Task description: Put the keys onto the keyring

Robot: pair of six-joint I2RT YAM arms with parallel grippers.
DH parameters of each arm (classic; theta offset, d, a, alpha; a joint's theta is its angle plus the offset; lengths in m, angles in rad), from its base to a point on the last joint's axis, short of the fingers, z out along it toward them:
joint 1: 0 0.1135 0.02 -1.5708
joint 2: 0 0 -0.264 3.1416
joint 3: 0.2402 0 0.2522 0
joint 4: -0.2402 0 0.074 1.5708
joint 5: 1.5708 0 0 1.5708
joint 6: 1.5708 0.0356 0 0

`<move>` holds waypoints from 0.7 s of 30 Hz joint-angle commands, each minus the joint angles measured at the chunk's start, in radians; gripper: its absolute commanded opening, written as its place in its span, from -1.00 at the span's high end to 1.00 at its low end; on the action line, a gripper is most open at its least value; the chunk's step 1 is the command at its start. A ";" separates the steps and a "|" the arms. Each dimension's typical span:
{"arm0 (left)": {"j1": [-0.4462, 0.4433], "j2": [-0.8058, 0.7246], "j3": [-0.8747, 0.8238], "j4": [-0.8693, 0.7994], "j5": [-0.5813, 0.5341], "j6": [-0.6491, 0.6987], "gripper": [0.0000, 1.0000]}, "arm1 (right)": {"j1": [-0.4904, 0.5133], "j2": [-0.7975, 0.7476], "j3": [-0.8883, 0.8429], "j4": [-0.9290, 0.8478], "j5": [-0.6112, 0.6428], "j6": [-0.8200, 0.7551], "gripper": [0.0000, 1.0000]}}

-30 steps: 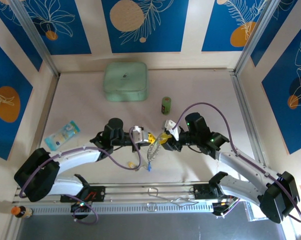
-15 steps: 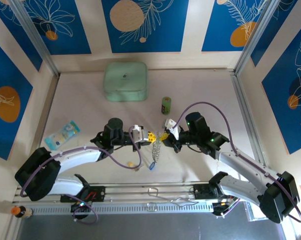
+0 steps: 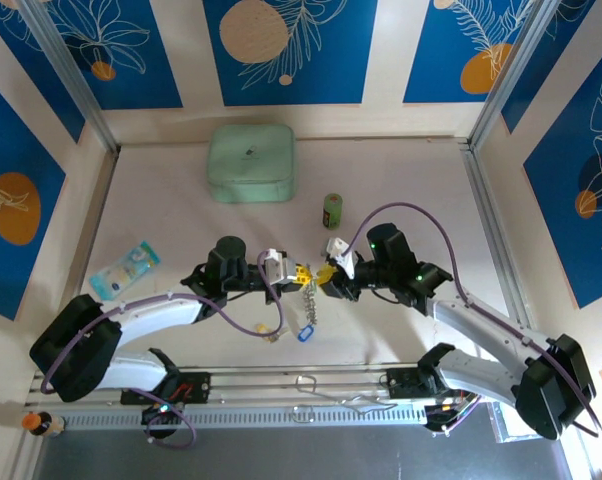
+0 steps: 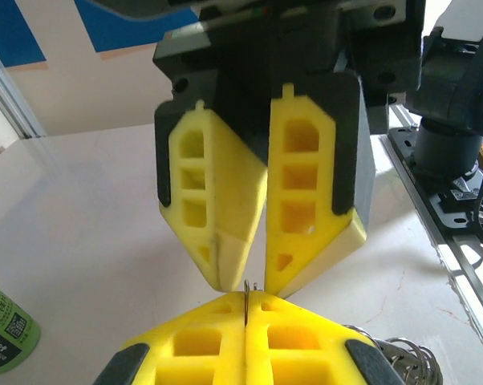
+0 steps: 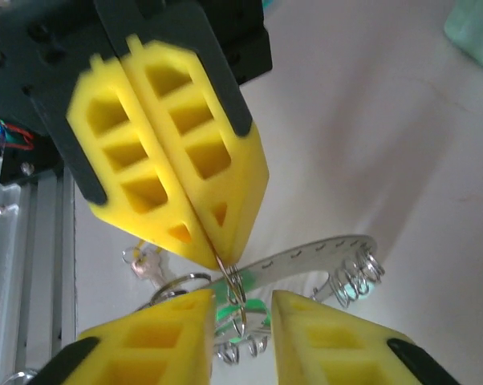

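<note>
Top view, left to right. A mint-green box (image 3: 251, 162) stands at the far side of the table (image 3: 161, 215). The left gripper (image 3: 297, 270) is fully closed, and its 2 yellow fingertips pinch the thin wire of the keyring (image 3: 309, 296). The ring's coiled body hangs below the grip. A blue-framed tag hangs at the ring's lower end. The right gripper (image 3: 327, 280) meets the left tip to tip. Its 2 fingers stand apart, straddling the wire loop without clamping it. A green cylinder (image 3: 332, 210) stands upright just beyond it.
</note>
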 commanded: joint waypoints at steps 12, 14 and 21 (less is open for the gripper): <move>-0.006 0.005 0.000 0.105 0.035 -0.037 1.00 | 0.015 0.013 -0.041 0.128 -0.042 -0.015 0.52; -0.006 0.005 -0.003 0.113 0.035 -0.044 1.00 | 0.015 0.020 -0.038 0.134 -0.047 -0.019 0.66; -0.005 -0.014 0.013 0.022 -0.013 -0.029 0.75 | 0.012 0.033 0.031 0.011 -0.028 -0.109 1.00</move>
